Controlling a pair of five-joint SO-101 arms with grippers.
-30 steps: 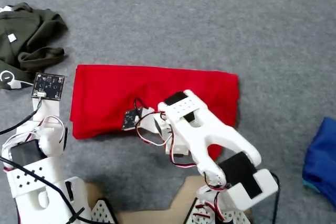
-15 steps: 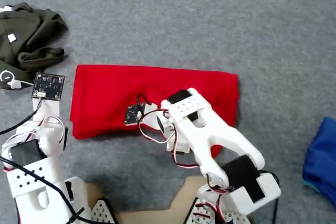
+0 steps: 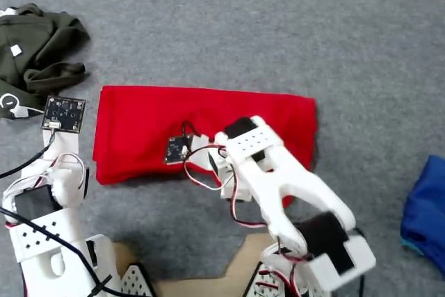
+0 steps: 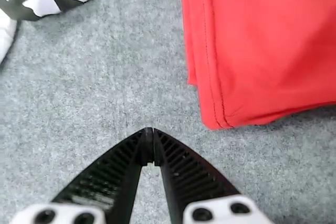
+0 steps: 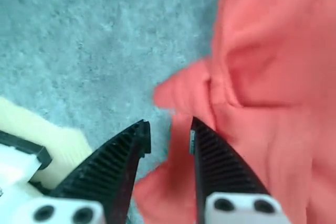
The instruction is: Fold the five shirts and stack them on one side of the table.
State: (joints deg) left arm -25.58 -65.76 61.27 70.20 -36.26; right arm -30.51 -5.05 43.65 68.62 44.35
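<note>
Left jaws pressed together, right jaws spread at 1 red shirt (image 3: pixel 139 123); also 1 green shirt (image 3: pixel 38 39), 1 blue shirt (image 3: pixel 427 206).

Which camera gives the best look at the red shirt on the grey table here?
The high view: the folded red fabric shirt lies there as a full rectangle, a white arm covering part. The left wrist view shows one corner; the right wrist view a bunched edge.

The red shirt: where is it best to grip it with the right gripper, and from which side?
Probably the near edge of the red shirt, coming from the robot's side. The shirt lies flat, and a loose fold sticks out there, just at the open fingers of the right gripper.
</note>
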